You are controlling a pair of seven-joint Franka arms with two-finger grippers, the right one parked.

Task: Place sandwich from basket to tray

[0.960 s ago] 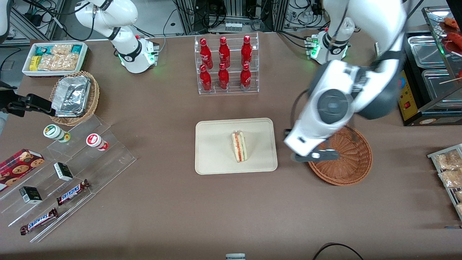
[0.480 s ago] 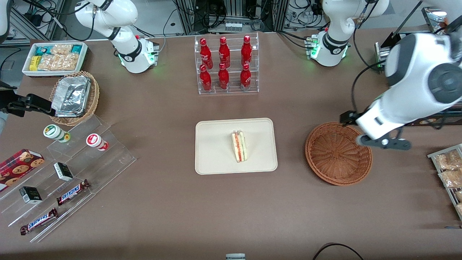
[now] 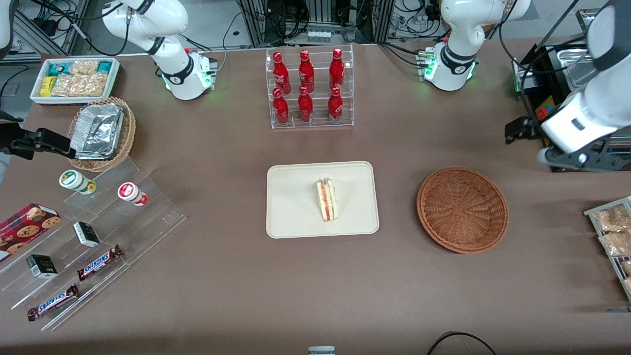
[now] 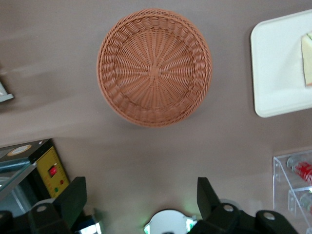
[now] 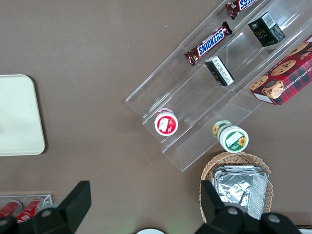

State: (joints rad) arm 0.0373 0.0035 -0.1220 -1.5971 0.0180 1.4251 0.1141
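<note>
Sandwich [image 3: 327, 200], just one, lies on the tray [image 3: 296, 217], long axis toward the front camera; gripper [image 4: 141, 207] fingers [image 4: 73, 200] spread, high above the counter [image 3: 236, 276], basket [image 3: 462, 209] bare.

The claw [image 3: 574, 159], jaws spread, is being held high above bare worktop [image 3: 394, 197]; the basket [image 3: 462, 209] and tray [image 3: 296, 207] are being left uncovered.

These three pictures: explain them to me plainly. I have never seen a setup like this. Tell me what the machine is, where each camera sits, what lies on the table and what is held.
Two white robot arms stand at a brown table. One camera looks down from the front; one rides on each arm's wrist. The sandwich lies on the cream tray. The wicker basket beside it is empty. The working arm's gripper hangs open above the table near the basket, toward its own end, holding nothing. A rack of red bottles stands farther from the front camera than the tray.
</note>
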